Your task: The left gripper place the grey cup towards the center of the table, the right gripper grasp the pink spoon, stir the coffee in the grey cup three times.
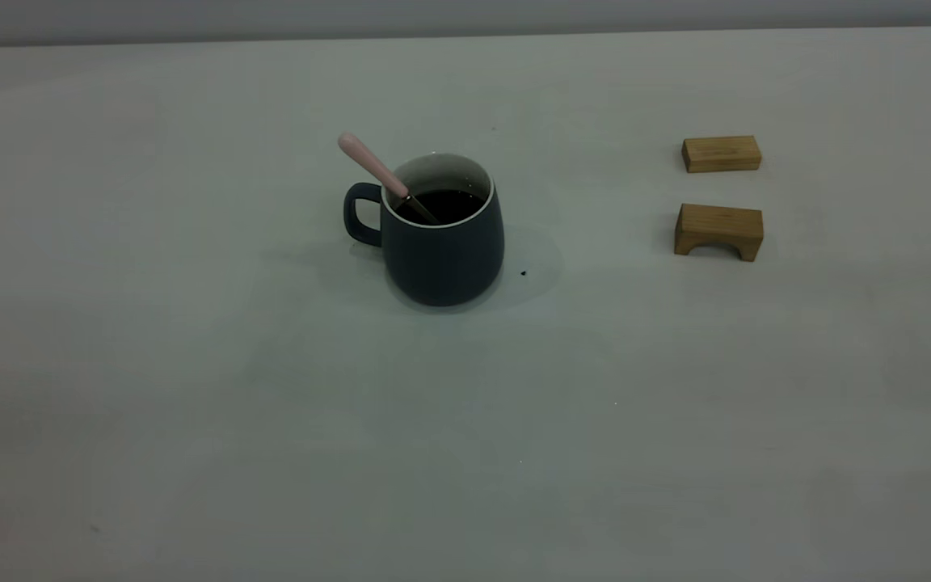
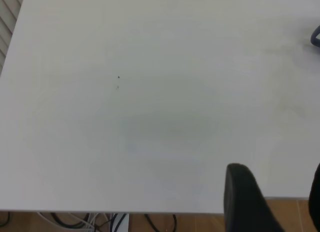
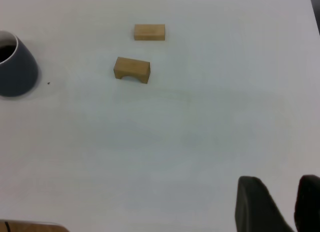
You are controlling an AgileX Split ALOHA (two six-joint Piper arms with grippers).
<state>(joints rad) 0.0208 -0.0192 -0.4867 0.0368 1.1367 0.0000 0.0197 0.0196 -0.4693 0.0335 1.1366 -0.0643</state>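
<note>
The grey cup [image 1: 443, 250] stands upright near the middle of the table [image 1: 465, 420], its handle to the left. Dark coffee [image 1: 448, 205] fills it. The pink spoon [image 1: 372, 166] leans in the cup, its bowl in the coffee and its pink handle sticking out up and to the left over the rim. Neither gripper shows in the exterior view. My left gripper [image 2: 278, 169] hangs open over the table's edge, far from the cup [image 2: 316, 36], with nothing between its fingers. My right gripper [image 3: 280, 184] is open and empty, well away from the cup [image 3: 15, 66].
Two wooden blocks lie to the right of the cup: a flat one [image 1: 721, 153] farther back and an arched one [image 1: 718, 230] nearer. Both also show as the flat block [image 3: 149, 32] and the arched block [image 3: 132, 70]. A tiny dark speck [image 1: 523, 273] lies beside the cup.
</note>
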